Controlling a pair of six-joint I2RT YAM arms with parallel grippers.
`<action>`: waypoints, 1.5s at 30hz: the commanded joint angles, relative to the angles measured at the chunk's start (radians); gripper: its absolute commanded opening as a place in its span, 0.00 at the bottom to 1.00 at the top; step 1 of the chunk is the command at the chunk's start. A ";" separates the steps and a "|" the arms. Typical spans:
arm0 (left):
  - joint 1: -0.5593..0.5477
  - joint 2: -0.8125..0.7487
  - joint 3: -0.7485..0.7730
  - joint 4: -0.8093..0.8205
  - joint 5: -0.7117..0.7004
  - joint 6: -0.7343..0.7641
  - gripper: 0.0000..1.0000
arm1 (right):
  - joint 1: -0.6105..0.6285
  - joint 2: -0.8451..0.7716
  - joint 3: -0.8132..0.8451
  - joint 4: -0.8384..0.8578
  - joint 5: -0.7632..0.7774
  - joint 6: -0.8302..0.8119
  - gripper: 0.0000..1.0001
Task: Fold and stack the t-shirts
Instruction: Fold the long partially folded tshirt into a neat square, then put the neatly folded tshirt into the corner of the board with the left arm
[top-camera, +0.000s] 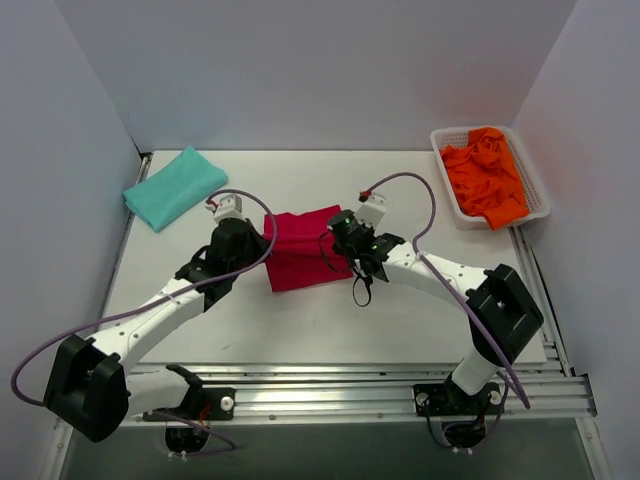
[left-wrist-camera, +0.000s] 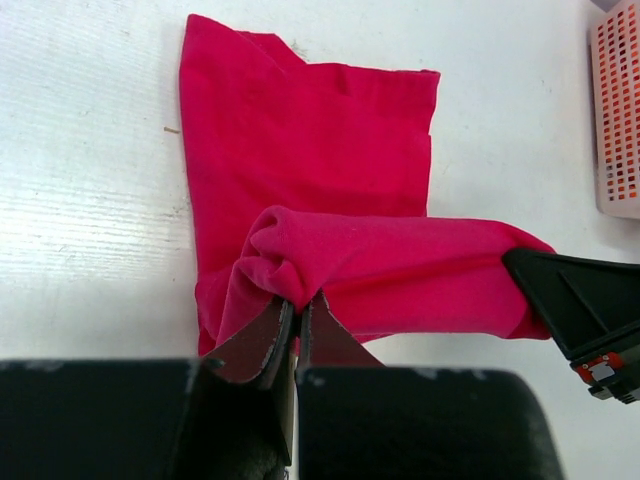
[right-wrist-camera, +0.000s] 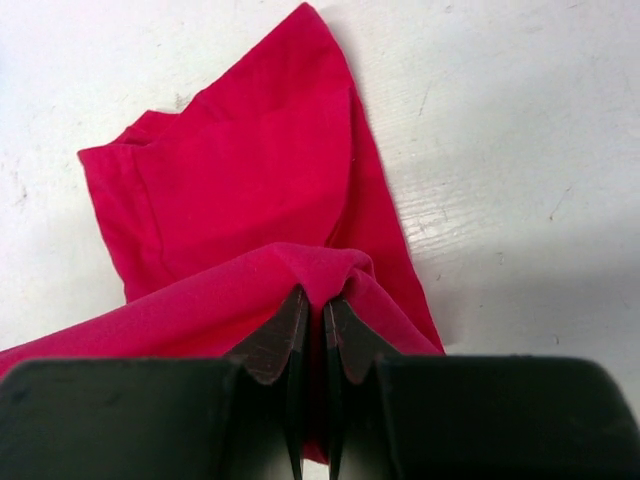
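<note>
Mid-surface (top-camera: 300, 330): crimson t-shirt (top-camera: 300, 262), between the arms. Left claw (left-wrist-camera: 297, 305) and right claw (right-wrist-camera: 315, 300) each clenched on its raised fold. Teal t-shirt (top-camera: 175, 187) folded, far left. Orange t-shirts (top-camera: 485, 178) in basket (top-camera: 470, 131).

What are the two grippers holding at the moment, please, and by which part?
Both hold the crimson t-shirt: the left gripper and the right gripper each pinch one end of its raised fold.

Centre shirt (top-camera: 300, 258) left of basket (top-camera: 537, 185)
</note>
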 joint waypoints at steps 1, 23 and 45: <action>0.032 0.038 0.060 0.132 0.010 0.049 0.02 | -0.045 0.025 0.035 -0.043 0.079 -0.036 0.00; 0.403 0.809 0.796 0.112 0.353 0.088 0.94 | -0.374 0.564 0.902 -0.043 -0.265 -0.246 1.00; 0.305 0.428 -0.020 0.477 0.310 -0.194 0.94 | -0.377 0.125 0.061 0.264 -0.245 -0.163 1.00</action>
